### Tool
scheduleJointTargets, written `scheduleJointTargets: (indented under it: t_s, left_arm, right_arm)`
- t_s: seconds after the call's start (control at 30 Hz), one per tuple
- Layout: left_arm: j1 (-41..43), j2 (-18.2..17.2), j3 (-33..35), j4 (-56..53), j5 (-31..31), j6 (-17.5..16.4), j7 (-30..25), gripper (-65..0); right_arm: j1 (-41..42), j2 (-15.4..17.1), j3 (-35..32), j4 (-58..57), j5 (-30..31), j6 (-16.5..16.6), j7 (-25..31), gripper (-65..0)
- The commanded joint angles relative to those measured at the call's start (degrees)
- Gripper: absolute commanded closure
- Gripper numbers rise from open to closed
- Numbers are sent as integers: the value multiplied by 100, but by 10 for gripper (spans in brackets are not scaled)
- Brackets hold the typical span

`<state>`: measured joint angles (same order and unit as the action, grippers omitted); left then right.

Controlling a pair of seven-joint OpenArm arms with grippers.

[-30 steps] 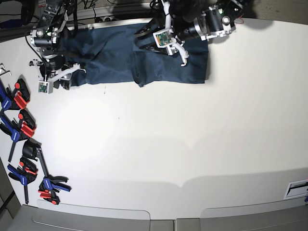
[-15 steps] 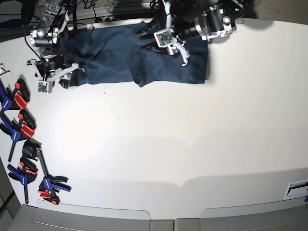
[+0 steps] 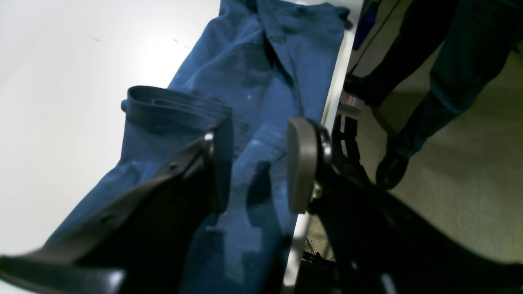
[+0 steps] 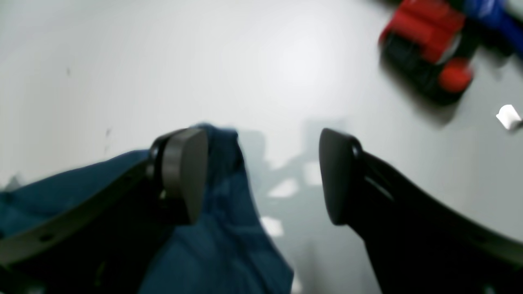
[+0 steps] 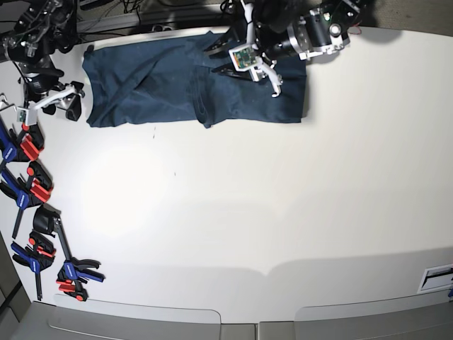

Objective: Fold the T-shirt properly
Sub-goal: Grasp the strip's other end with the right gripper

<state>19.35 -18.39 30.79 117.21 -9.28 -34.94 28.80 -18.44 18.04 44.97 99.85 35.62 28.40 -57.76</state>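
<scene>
At the table's far edge, T-shirt (image 5: pixel 170 81) flat, left hand (image 3: pixel 255 163) and right hand (image 4: pixel 261 175) both released.

A white table (image 5: pixel 283 198) carries the dark blue T-shirt (image 5: pixel 163 85) spread flat along its far edge, and red-and-blue clamps (image 5: pixel 32 191) along its left side

No words or nos. can be read anywhere. A white label (image 5: pixel 435 277) with dark marks sits on the table (image 5: pixel 283 198) at approx. 4 o'clock, too small to read.
</scene>
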Motion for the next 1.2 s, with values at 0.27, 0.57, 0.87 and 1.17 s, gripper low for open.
scheduleJointTargets:
  t_s: [0.27, 0.57, 0.87, 1.17]
  left_arm:
    - [-20, 11, 2, 85, -129, 4, -140, -199]
    - [-17, 11, 2, 85, -131, 4, -140, -199]
    - [-20, 11, 2, 85, -129, 4, -140, -199]
    - [-33, 11, 2, 83, -129, 4, -138, -199]
  right_arm:
    - [35, 599, 74, -1912, 2472, 1160, -1049, -399]
    - [118, 669, 76, -2524, 2592, 1160, -1016, -399]
    - [597, 656, 48, -2524, 1880, 1160, -774, -399]
    - [590, 654, -887, -2527, 1875, 1160, -1067, -399]
